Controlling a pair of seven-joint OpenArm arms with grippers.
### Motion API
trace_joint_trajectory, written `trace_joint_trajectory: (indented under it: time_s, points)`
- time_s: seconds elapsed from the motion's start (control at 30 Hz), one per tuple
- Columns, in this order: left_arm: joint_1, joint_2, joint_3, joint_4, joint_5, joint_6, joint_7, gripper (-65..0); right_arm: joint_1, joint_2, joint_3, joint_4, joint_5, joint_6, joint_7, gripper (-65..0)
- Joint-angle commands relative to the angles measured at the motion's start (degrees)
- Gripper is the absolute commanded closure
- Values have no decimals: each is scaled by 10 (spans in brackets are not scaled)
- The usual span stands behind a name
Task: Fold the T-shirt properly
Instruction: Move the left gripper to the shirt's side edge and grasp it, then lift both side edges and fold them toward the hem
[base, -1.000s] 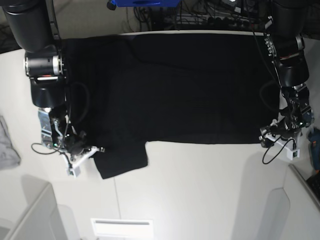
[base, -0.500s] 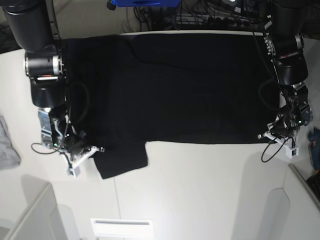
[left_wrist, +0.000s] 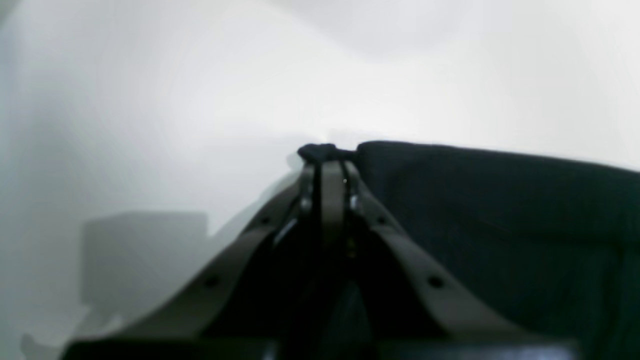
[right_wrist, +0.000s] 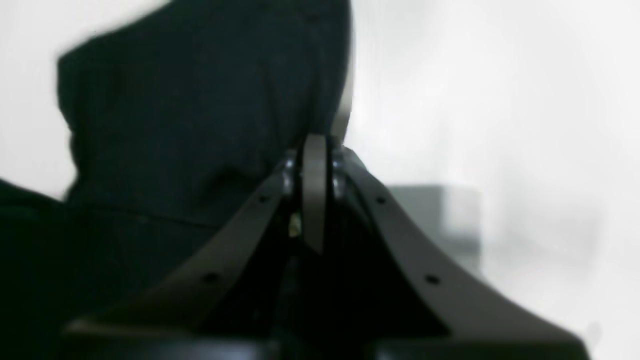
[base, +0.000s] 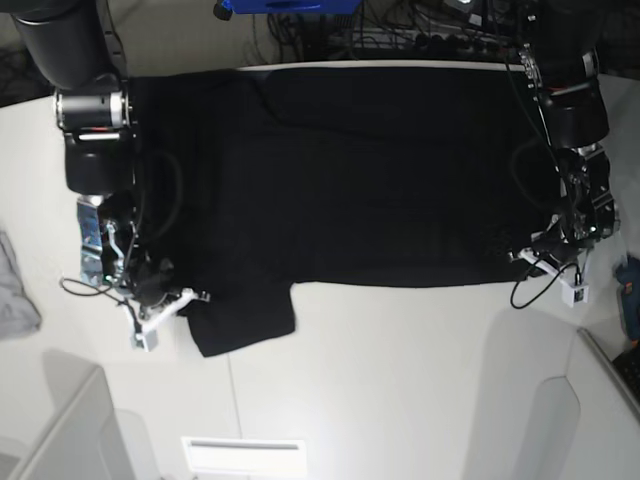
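T-shirt (base: 370, 180) lies flat on the desk (base: 400, 380), long axis left-right, in base view; left wrist: left claw (left_wrist: 327, 162) pinches its hem corner; right wrist: right claw (right_wrist: 315, 150) clenched at the sleeve edge (grip unclear).

Bright, even light; wrist views blurred (soft shadows).

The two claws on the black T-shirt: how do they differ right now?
The left gripper pinches the T-shirt at its straight bottom corner; the right gripper pinches it by the sleeve that juts toward the front. In its wrist view, a small bunch of cloth pokes past the left gripper's tips; at the right gripper the cloth lies flatter. Both are shut on the shirt, low at the white table.
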Motion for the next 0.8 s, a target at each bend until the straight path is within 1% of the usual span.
trace_joint_trajectory:
  time_s: [0.0, 0.1, 0.23, 0.3, 0.4, 0.43, 0.5, 0.53, 0.77]
  points:
    - [-8, -11, -4, 28, -4, -2, -4, 0, 16, 9, 8, 18, 4, 2, 11, 0]
    - [12, -11, -5, 82, -4, -2, 28, 0, 5, 9, 11, 36, 4, 2, 10, 0]
    - [40, -8, -5, 138, -5, -2, 35, 0, -9, 9, 11, 55, 4, 2, 10, 0]
    - [47, -8, -8, 161, -5, -2, 49, 0, -16, 9, 11, 66, 4, 2, 10, 0]
    - [58, -6, -48, 190, -5, -2, 76, 0, -34, 9, 11, 93, 4, 2, 10, 0]
    - [65, -6, -61, 205, -5, -2, 82, 0, -41, 9, 11, 103, 4, -3, 10, 0]
    - [84, -6, -75, 237, -4, -2, 86, 0, -57, 10, 11, 127, 4, -28, 10, 0]
    - [93, -6, -78, 248, -4, -2, 86, 0, -63, 10, 11, 137, 4, -34, 11, 0]
    - [144, -4, -80, 306, -5, -2, 86, 0, -99, 10, 11, 206, 4, -40, 11, 0]
